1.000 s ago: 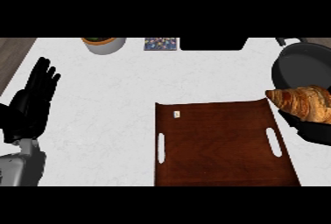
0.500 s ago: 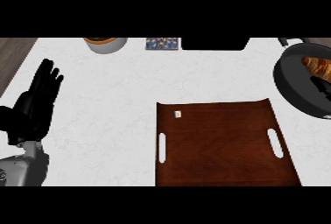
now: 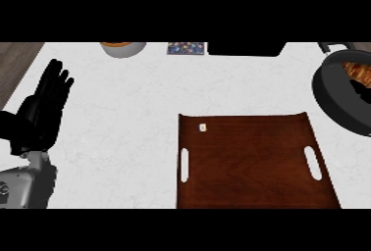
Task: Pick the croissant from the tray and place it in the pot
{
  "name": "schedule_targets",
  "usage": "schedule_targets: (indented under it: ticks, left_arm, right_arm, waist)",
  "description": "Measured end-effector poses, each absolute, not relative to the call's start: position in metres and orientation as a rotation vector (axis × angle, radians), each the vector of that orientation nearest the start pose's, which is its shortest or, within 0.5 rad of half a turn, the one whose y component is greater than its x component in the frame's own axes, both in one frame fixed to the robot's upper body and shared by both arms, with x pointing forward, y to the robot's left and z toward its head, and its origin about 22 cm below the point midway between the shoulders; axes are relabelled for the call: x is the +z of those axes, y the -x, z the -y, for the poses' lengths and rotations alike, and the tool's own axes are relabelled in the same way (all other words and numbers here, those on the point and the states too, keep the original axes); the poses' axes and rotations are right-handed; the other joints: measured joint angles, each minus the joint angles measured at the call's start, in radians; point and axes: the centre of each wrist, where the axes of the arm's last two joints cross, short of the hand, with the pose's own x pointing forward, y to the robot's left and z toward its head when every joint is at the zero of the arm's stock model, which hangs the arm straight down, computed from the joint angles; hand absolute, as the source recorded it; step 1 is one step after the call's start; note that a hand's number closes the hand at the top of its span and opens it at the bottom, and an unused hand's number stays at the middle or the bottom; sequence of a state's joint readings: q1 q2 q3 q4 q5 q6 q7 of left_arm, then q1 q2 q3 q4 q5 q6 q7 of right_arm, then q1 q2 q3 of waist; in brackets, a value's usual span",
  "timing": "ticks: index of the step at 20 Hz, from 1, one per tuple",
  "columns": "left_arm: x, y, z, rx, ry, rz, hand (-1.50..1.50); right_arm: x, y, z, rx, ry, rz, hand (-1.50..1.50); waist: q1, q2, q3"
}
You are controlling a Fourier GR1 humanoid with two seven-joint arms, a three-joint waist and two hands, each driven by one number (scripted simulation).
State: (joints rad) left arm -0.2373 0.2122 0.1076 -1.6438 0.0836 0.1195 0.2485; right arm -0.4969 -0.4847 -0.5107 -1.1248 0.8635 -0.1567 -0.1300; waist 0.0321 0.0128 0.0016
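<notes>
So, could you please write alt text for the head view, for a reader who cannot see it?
A croissant lies inside a dark pot at the right edge of a white counter. A brown wooden tray with two handle slots sits beside the pot, with a small white item near its upper left corner. The left robot hand rests open at the left edge, fingers up.

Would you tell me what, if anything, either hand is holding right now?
The left hand rests open, holding nothing. Whether the right hand, over the pot, holds the croissant cannot be told.
</notes>
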Motion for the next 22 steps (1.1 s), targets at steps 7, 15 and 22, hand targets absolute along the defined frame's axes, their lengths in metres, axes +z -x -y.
schedule_targets:
  ticks: [7, 15, 22]
  left_arm:
    - [0.088, -0.288, -0.268, 0.043, -0.166, 1.632, 0.00]
    - [0.088, -0.295, -0.267, 0.042, -0.159, 1.641, 0.00]
    - [0.088, -0.293, -0.267, 0.040, -0.155, 1.641, 0.00]
  right_arm:
    - [0.090, -0.354, 0.450, 0.472, 1.338, 1.414, 1.50]
    - [0.069, -0.362, 0.455, 0.404, 1.070, 1.366, -1.50]
    - [0.069, -0.362, 0.463, 0.199, 0.809, 1.569, -1.50]
  waist:
    - [0.007, 0.002, 0.001]
    - [0.019, 0.010, 0.003]
    - [0.015, 0.007, 0.005]
